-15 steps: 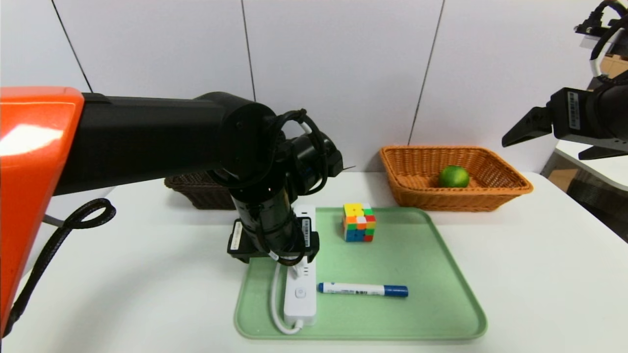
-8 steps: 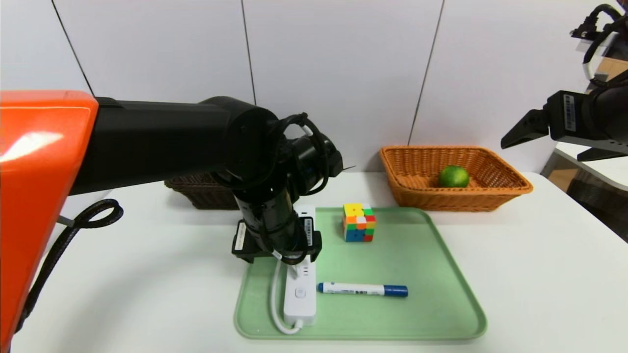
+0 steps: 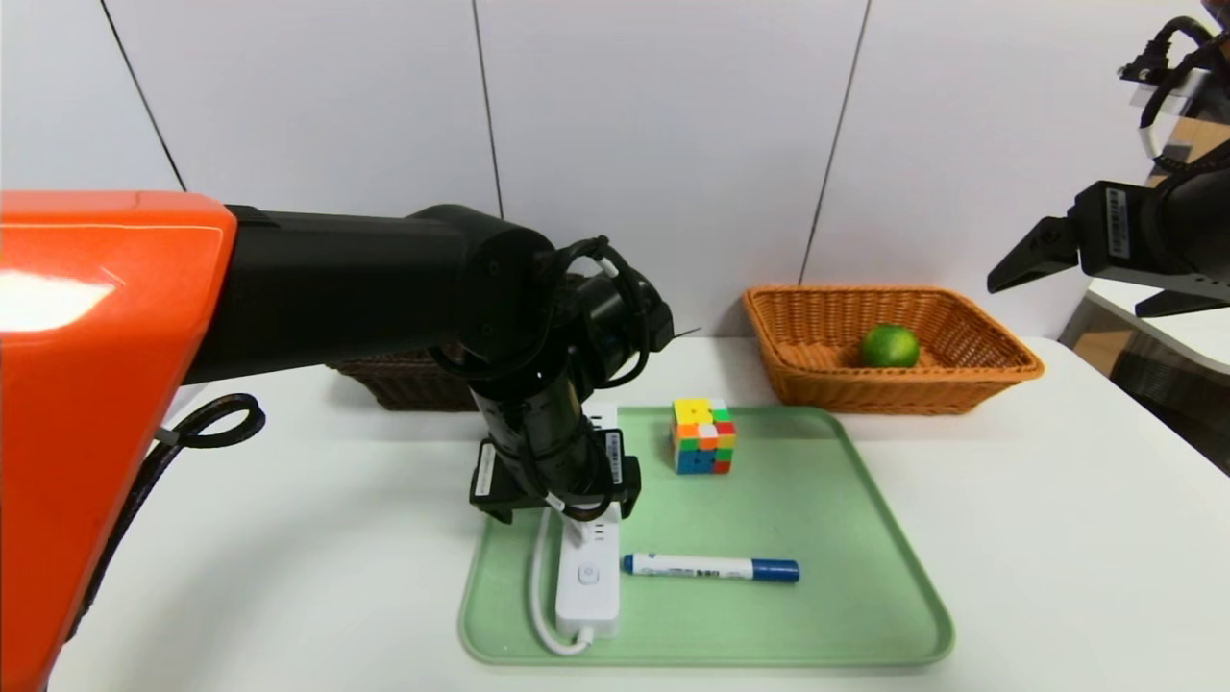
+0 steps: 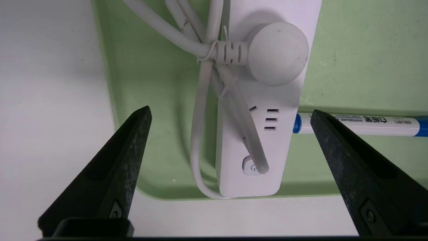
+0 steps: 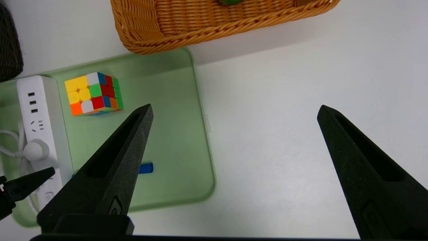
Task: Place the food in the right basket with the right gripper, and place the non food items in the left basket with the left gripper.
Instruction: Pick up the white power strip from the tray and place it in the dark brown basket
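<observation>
Head camera forward-down — both wrists closer.

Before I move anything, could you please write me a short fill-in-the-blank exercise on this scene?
The lime lies inside the ____ basket.
The marker has a cap coloured ____.
The left gripper is open above the white ____.
The puzzle cube rests on the green ____.

Missing words: orange-tan; blue; power strip; tray.
</observation>
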Robot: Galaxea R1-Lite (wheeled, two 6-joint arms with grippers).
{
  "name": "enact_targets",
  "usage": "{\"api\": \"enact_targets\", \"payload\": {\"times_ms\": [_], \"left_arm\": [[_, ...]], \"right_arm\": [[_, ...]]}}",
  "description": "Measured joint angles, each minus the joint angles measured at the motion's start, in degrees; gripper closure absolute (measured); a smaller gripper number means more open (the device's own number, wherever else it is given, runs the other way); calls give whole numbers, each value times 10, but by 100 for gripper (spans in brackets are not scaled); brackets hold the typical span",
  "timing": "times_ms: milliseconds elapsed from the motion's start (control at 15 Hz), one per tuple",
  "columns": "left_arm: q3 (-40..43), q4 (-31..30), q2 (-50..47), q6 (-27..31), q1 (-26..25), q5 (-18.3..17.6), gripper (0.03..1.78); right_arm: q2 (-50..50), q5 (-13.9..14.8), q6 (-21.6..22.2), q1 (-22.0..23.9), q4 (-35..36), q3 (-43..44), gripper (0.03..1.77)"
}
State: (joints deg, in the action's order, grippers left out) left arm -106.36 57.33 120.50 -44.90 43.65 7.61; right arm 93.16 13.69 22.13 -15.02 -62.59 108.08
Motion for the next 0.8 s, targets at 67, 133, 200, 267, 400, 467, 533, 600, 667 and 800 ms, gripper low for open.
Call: {"api": "enact_targets", "payload": {"times_ms": [67,133,200,267,400,467,533,600,667,800], "left_arm": [[0,0,1,0,-2,0,12],[0,0,1,0,-5,0,12],[0,0,1,0,-9,0,12],[2,1,1,0,-14,0,12],[9,0,-1,0,-19,0,12],[11,0,-2,0,-20,0,12],[12,0,-3,0,-20,-1,12],[12,0,-4,-1,-20,-1,12],[12,0,-5,-1,-20,-2,12],[12,-1,-7,-2,-20,-2,12]], "right_arm": [[0,-2,0,3,0,0,10],[1,-3,-1,5,0,0,10],[1,-3,-1,7,0,0,10],[2,-3,-2,7,0,0,10],[4,-3,-2,8,0,-1,10],[5,-3,-2,8,0,-1,10],[5,-4,-2,8,0,-1,10],[6,-5,-2,9,0,-1,10],[6,-6,-2,9,-1,-1,10],[6,-6,-2,9,-1,-1,10]]}}
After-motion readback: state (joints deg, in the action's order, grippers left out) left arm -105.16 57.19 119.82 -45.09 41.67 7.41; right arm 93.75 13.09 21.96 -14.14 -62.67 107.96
